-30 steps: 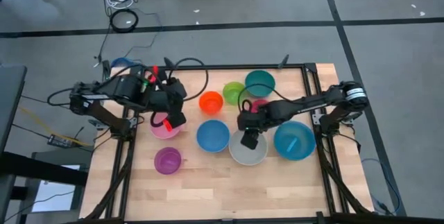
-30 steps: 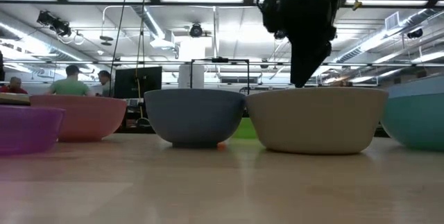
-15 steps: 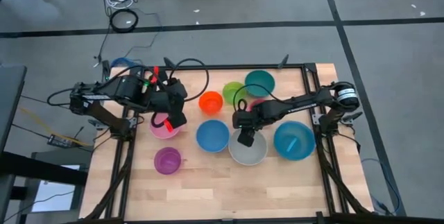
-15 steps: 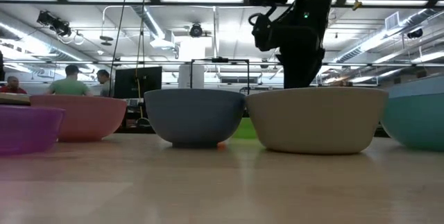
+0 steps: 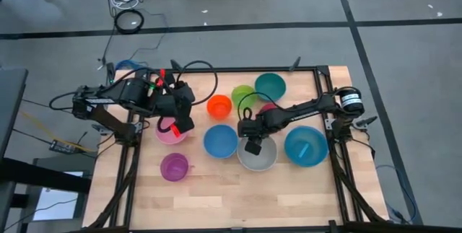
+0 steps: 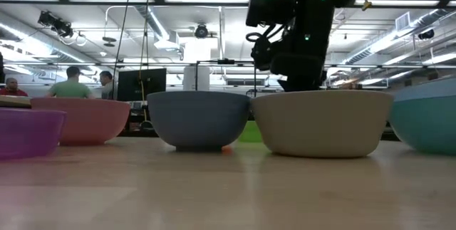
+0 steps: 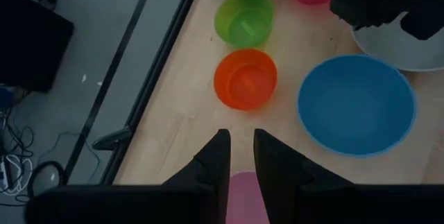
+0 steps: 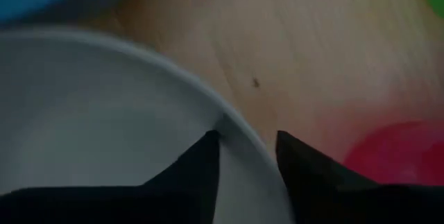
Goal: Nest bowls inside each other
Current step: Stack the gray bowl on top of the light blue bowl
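Straddling the white bowl's (image 5: 258, 155) rim, one finger inside and one outside, the right gripper (image 8: 246, 156) stands narrowly open, not yet pinching.

Open tabletop (image 5: 216, 190) along the near edge, w/ only the purple bowl (image 5: 174, 166) at near left. Mid-table is crowded: blue bowl (image 5: 221, 141), white bowl (image 5: 258, 156) and light blue bowl (image 5: 306, 146) sit side by side, narrow gaps btwn; right pincer (image 5: 253, 146) straddles the white bowl's rim.
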### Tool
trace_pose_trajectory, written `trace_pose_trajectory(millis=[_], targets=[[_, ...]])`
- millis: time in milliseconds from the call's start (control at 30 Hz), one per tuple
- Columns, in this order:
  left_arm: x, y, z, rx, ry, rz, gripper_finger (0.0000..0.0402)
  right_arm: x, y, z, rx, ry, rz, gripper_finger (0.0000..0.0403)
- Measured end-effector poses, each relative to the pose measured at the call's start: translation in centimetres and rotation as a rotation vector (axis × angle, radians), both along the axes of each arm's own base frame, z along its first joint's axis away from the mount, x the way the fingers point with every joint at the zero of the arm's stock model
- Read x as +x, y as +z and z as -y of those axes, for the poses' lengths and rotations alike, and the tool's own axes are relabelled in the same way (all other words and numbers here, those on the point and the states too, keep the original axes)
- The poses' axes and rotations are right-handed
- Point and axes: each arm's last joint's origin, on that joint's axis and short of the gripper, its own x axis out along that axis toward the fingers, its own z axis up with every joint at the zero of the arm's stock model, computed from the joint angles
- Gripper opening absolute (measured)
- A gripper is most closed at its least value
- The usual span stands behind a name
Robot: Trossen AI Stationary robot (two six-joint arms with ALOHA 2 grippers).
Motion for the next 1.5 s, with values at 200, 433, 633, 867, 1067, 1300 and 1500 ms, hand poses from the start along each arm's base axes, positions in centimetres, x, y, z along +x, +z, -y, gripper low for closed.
trace_pose_trajectory(millis=[200, 433, 633, 867, 1067, 1300, 1500], targets=[[0.0, 0.0, 0.0, 0.004, 0.001, 0.0, 0.0074, -0.1, 1.2, -0.1, 0.027, 0.014, 0.043, 0.0014], [0.0, 0.0, 0.0, 0.005, 0.002, -0.003, 0.0074, -2.2, 4.9, 0.1, 0.016, 0.014, 0.081, 0.0002], [0.0, 0.0, 0.0, -0.001, 0.007, 0.003, 0.0074, -6.7, 10.1, 0.1, 0.041, -0.048, 0.133, 0.0001], [0.0, -0.1, 0.1, -0.058, -0.005, 0.0, 0.0074, -14.4, 14.7, -1.0, 0.112, -0.181, 0.119, 0.0], [0.3, -0.7, 0.2, -0.061, -0.006, -0.017, 0.0074, -19.1, 15.9, -2.2, 0.108, -0.303, 0.043, 0.0], [1.4, -4.2, 0.4, -0.044, -0.004, -0.099, 0.0074, -19.8, 14.8, -3.1, 0.045, -0.331, -0.002, 0.0004], [1.8, -6.8, 0.4, -0.032, -0.002, -0.168, 0.0074, -20.2, 12.0, -3.2, 0.023, -0.377, -0.127, 0.0041]])
